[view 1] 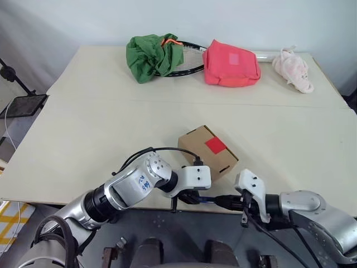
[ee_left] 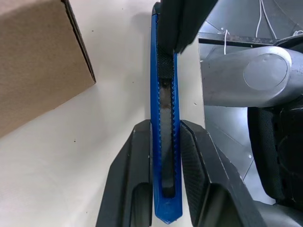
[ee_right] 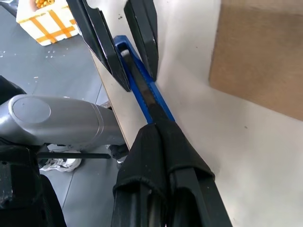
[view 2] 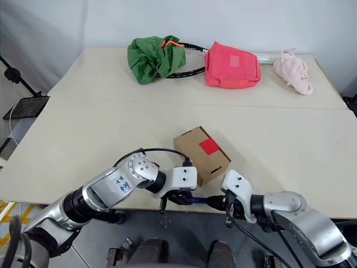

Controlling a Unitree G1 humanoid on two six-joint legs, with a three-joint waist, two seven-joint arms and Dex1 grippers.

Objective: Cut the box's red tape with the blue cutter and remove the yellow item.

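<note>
Blue cutter (ee_left: 164, 142) at table's near edge (view 1: 67, 195), pinched by L gripper (ee_left: 165, 137); R gripper (ee_right: 160, 137) pressed together on its slider end. Box (view 1: 207, 151) w/ red tape (view 1: 215, 146) just beyond. Risk: both pulling → cutter slips off edge, blade jams.

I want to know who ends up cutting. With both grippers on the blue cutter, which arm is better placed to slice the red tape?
Probably left. The left gripper clamps the blue cutter around its body, beside the box with its red tape. The right gripper is only pinched shut on the cutter's slider.
</note>
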